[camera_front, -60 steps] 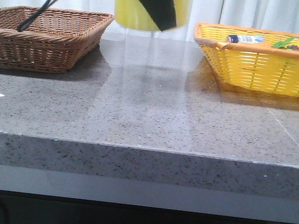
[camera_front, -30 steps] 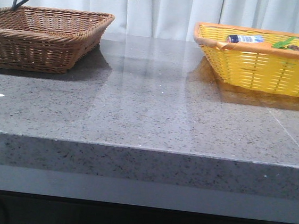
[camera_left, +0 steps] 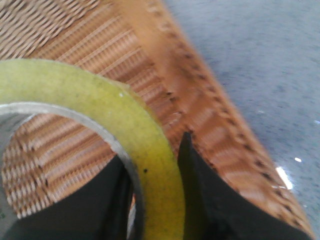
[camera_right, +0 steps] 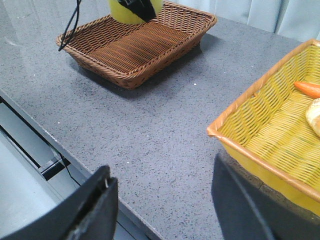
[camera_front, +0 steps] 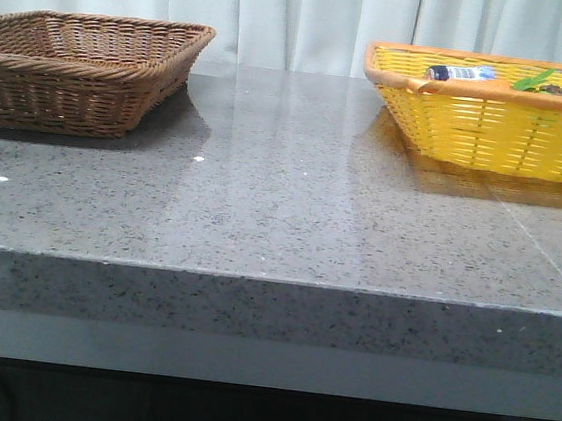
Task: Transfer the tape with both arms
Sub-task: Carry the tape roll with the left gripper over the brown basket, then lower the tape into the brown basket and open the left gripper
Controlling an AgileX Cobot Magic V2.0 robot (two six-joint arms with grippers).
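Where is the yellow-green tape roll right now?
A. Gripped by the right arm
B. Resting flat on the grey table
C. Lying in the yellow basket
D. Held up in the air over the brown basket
D: the left gripper clamps the tape, brown basket weave underneath.

Staged lab bench: grey stone table (camera_front: pixel 292 202), white curtain (camera_front: pixel 311 18), two wicker baskets (camera_front: pixel 80 64).

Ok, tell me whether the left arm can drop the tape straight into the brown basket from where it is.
Probably yes. The left gripper holds the tape above the brown basket, with only open weave showing beneath it and nothing in between.
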